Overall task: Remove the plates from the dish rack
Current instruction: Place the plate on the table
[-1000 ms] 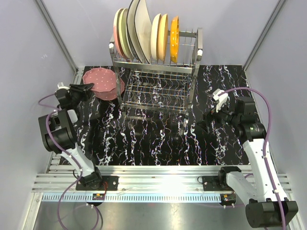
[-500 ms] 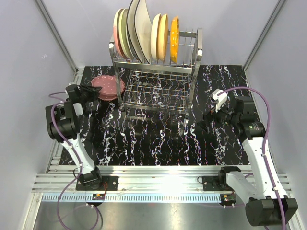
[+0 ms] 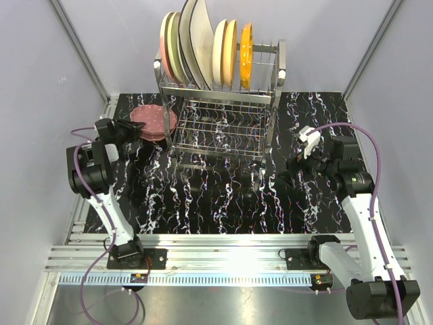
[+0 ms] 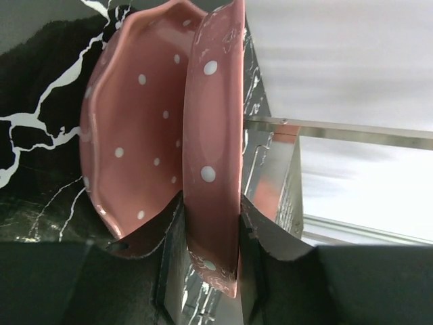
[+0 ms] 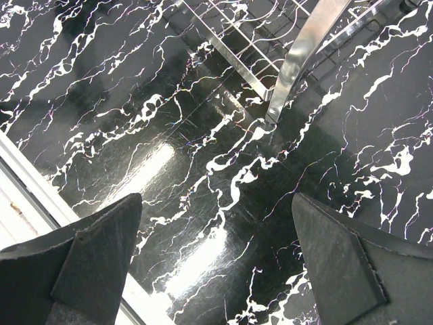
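Observation:
My left gripper (image 3: 130, 128) (image 4: 211, 233) is shut on the rim of a speckled maroon-pink plate (image 3: 154, 120) (image 4: 213, 122). The plate lies nearly flat, low over the black marbled mat, just left of the dish rack (image 3: 223, 101); I cannot tell whether it touches the mat. On the rack's upper tier several plates stand on edge: a pink-and-cream one (image 3: 166, 47), large cream ones (image 3: 197, 37), cream round ones (image 3: 224, 51) and an orange one (image 3: 246, 54). My right gripper (image 3: 292, 170) (image 5: 216, 264) hangs open over bare mat, right of the rack.
A chrome rack post (image 5: 304, 47) and lower wire shelf (image 5: 237, 34) stand ahead of the right gripper. Grey walls close in both sides. An aluminium rail (image 3: 223, 257) runs along the near edge by the arm bases.
The left gripper has swung the pink plate from a tilted pose down to nearly flat, closer to the rack's left side. The right arm has not moved.

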{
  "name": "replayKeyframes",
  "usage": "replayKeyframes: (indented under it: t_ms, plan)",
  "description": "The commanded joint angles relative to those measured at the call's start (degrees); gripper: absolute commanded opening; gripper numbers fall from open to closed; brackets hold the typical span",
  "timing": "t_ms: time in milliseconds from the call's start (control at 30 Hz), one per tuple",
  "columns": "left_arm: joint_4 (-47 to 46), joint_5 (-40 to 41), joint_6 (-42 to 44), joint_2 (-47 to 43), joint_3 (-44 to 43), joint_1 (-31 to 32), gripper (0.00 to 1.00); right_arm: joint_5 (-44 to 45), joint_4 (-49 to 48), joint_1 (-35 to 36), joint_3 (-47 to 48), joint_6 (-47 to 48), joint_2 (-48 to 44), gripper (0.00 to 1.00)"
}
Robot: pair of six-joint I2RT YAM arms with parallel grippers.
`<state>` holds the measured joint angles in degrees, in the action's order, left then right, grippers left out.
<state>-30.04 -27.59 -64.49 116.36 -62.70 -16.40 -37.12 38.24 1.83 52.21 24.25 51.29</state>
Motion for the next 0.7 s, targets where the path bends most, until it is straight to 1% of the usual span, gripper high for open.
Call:
replayKeyframes:
  t_ms: [0, 33, 100, 133, 233, 333, 400, 467, 533, 667]
  plan:
    - [-2.8, -0.3, 3.4, 0.1, -2.7, 0.9, 0.33, 0.0, -0.7, -0.3, 0.6, 0.9, -0.6, 1.0]
    - [-1.2, -0.2, 4.6, 0.2, -3.0, 0.9, 0.37, 0.1, -0.6, -0.3, 0.6, 0.9, -0.7, 1.0]
    - [2.6, -0.1, 7.4, 0.2, -3.7, 0.9, 0.41, 0.1, -0.8, -0.3, 0.5, 0.9, -0.8, 1.0]
    - [3.8, 0.1, 8.3, 0.2, -4.7, 1.0, 0.47, 0.1, -0.7, -0.3, 0.6, 0.9, -0.8, 1.0]
    - [8.2, 0.4, 11.7, -0.1, -6.4, 0.9, 0.55, 0.1, -0.8, -0.3, 0.5, 0.9, -1.0, 1.0]
    - [12.4, 1.5, 14.8, -0.6, -7.9, 0.9, 0.58, 0.2, -0.8, -0.3, 0.5, 0.9, -1.2, 1.0]
    - [15.9, 2.5, 16.7, -1.3, -8.7, 0.9, 0.63, 0.2, -0.9, -0.3, 0.4, 0.9, -1.2, 1.0]
    - [18.3, 4.3, 19.5, -1.8, -9.8, 0.9, 0.66, 0.2, -0.8, -0.3, 0.5, 0.9, -1.3, 1.0]
    - [22.6, 5.7, 22.4, -2.5, -11.5, 0.9, 0.72, 0.2, -0.9, -0.5, 0.4, 0.9, -1.5, 1.0]
    - [28.0, 7.0, 26.2, -3.0, -13.5, 0.9, 0.74, 0.2, -1.0, -0.4, 0.4, 0.9, -1.6, 1.0]
